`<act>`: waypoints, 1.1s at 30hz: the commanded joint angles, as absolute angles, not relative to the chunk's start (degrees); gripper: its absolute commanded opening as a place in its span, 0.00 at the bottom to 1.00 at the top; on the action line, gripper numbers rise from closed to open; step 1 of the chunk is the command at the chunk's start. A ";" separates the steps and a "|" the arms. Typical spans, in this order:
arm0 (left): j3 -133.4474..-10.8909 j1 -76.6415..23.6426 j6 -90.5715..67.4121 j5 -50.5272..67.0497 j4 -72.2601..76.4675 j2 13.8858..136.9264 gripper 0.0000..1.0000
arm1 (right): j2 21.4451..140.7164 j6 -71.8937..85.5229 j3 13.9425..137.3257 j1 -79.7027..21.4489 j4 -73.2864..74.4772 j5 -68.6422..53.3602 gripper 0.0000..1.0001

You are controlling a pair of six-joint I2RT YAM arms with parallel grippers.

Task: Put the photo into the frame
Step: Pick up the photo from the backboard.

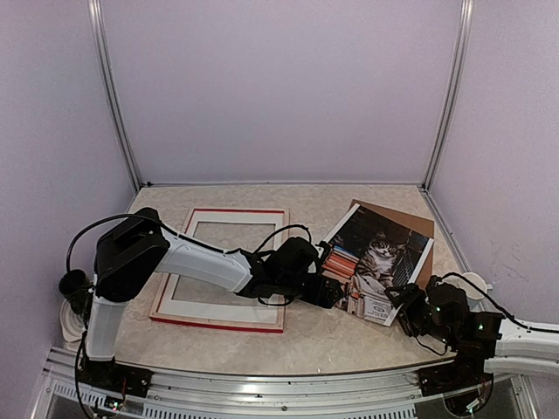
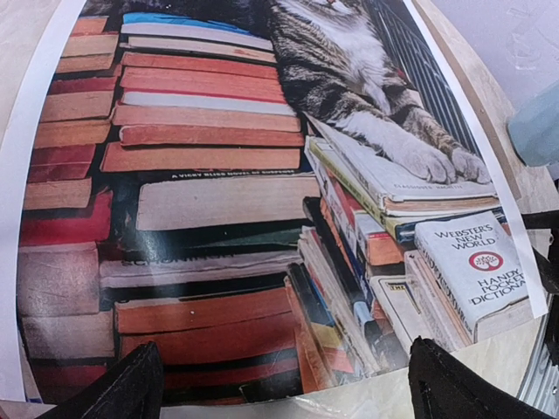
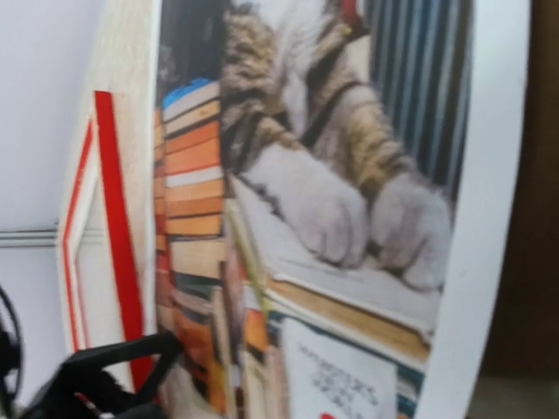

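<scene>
The photo [image 1: 380, 257], a tabby cat on stacked books, lies at the right of the table on a brown backing board [image 1: 410, 223]. The frame [image 1: 218, 324], red-edged with a pale inner border, lies flat at left centre. My left gripper [image 1: 336, 292] reaches across to the photo's near left edge. In the left wrist view the photo [image 2: 262, 175] fills the picture and the left gripper [image 2: 288, 394] stands open, one fingertip [image 2: 122, 393] at each side. My right gripper [image 1: 403, 305] is at the photo's near right corner; a black finger shows at the lower left of the blurred right wrist view of the photo [image 3: 332, 218].
A white round object [image 1: 476, 284] sits by the right arm, and another white object [image 1: 70, 325] by the left arm's base. Lilac walls close in the table on three sides. A metal rail [image 1: 262, 380] runs along the near edge.
</scene>
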State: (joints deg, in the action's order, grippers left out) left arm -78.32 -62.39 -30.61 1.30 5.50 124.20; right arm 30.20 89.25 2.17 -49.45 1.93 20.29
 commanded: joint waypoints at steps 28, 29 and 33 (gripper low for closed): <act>-74.01 -62.67 -25.74 0.23 5.66 119.03 0.99 | 37.71 85.63 4.41 -49.04 -1.96 21.52 0.00; -73.62 -62.67 -24.84 -1.03 5.86 117.85 0.99 | 37.97 85.61 4.70 -49.04 -1.67 21.34 0.00; -70.94 -63.08 -21.00 -4.25 7.66 113.79 0.99 | 39.60 85.15 6.39 -49.04 -1.48 20.80 0.00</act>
